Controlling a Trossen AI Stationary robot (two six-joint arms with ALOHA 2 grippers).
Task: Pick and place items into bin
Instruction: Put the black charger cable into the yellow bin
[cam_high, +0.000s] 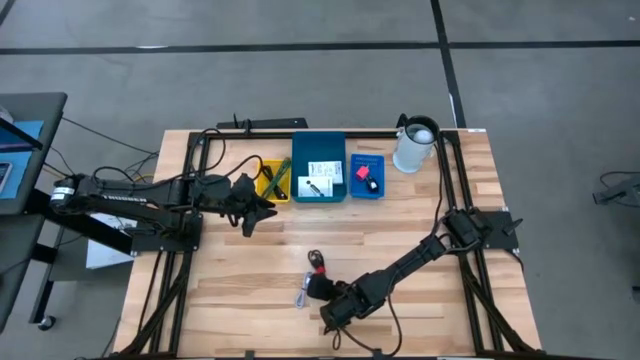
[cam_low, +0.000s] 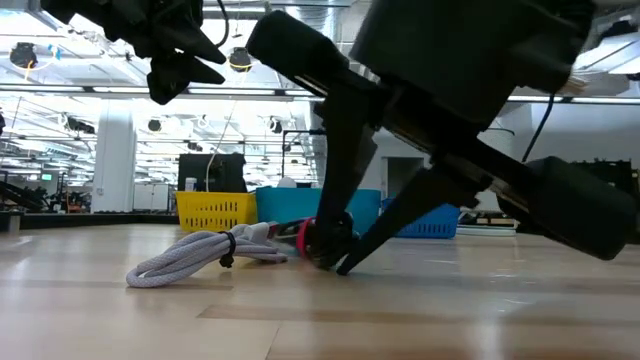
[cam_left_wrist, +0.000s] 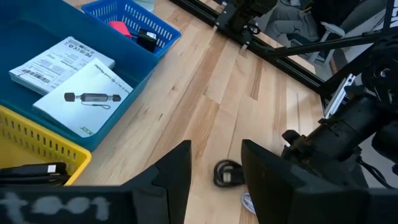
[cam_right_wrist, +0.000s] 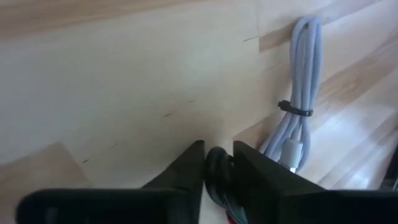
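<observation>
A black coiled cord with a red part (cam_high: 318, 262) lies on the table near its near edge, and my right gripper (cam_high: 322, 282) is shut on it. Beside it lies a bundled pale grey cable (cam_low: 200, 255) with a tie around it. My left gripper (cam_high: 258, 205) hangs open above the table, next to the yellow bin; the black cord (cam_left_wrist: 227, 174) shows far below, between its fingers. Two white cards (cam_left_wrist: 68, 74) lie in the big blue bin. A pink-red piece (cam_left_wrist: 119, 27) and a small black object (cam_left_wrist: 147, 38) sit in the blue basket. My right gripper pinches a black loop of the cord (cam_right_wrist: 216, 167) between its two fingers (cam_right_wrist: 189, 168). The fingers come down slanting, from the table's right and near side. The cord (cam_low: 315, 238) still rests on the table, with the fingertips at the tabletop.
The yellow bin (cam_high: 272, 182), the big blue bin (cam_high: 320, 150) and the small blue basket (cam_high: 367, 160) stand in a row along the far part of the table, with a white jug (cam_high: 415, 145) to their right. Bare wood lies between the bins and the cords.
</observation>
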